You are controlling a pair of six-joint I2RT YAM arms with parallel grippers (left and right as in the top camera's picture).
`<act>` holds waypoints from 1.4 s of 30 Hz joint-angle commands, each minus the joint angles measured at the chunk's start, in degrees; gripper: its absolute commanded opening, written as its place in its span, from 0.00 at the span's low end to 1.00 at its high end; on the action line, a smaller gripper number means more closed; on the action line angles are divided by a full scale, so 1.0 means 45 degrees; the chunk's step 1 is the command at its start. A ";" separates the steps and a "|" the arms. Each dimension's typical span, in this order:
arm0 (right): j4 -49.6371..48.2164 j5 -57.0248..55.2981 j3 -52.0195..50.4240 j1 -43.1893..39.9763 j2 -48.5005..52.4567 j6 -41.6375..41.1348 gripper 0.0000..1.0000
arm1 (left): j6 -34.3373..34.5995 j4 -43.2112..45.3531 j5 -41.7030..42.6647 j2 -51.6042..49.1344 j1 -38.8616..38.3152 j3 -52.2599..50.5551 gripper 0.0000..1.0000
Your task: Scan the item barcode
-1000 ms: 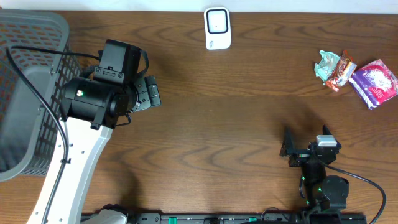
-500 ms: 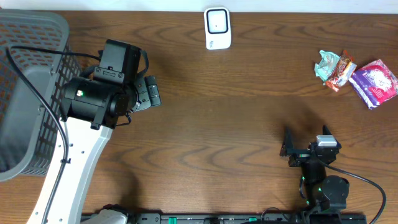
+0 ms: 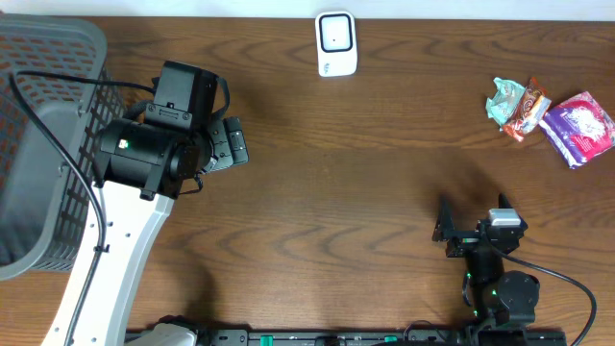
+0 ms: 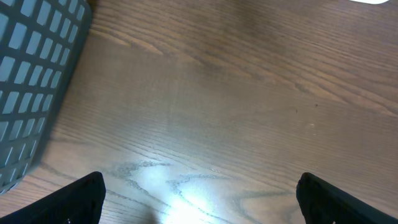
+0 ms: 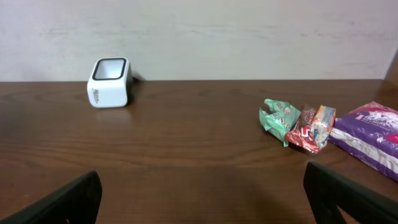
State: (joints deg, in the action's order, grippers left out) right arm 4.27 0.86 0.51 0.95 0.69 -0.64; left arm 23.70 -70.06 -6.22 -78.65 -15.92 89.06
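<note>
Black jaws are being held wide apart on both arms, with nothing being gripped between them: the left gripper [image 4: 199, 202] is being hung over bare wood just beside the grey basket [image 4: 28, 81], while the right gripper [image 5: 202, 199] is being held low near the front edge of the dark wooden table [image 3: 365, 173], pointed toward the far wall. The white barcode scanner [image 5: 109, 82] is being shown upright at the table's far edge, well apart from both grippers. Three packets are being shown lying at the far right, none being touched by either arm: a green packet [image 5: 278, 118] touching a red packet [image 5: 311, 127], with a purple packet [image 5: 373, 134] just beside them
</note>
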 commanded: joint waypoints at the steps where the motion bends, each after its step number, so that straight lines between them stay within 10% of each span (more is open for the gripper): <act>1: 0.0024 -0.0024 -0.0044 -0.0131 -0.0087 -0.0126 0.99 | -0.0126 0.0005 -0.0155 -0.0005 -0.0005 -0.0010 0.98; 42: 0.0015 -0.0024 -0.0044 -0.0131 -0.0083 -0.0126 0.99 | -0.0325 0.0000 -0.0214 0.0107 0.0000 -0.0010 0.98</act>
State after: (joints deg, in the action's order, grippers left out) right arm 4.25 0.86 0.51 0.95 0.69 -0.64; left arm 23.49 -70.06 -6.26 -78.65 -15.92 89.06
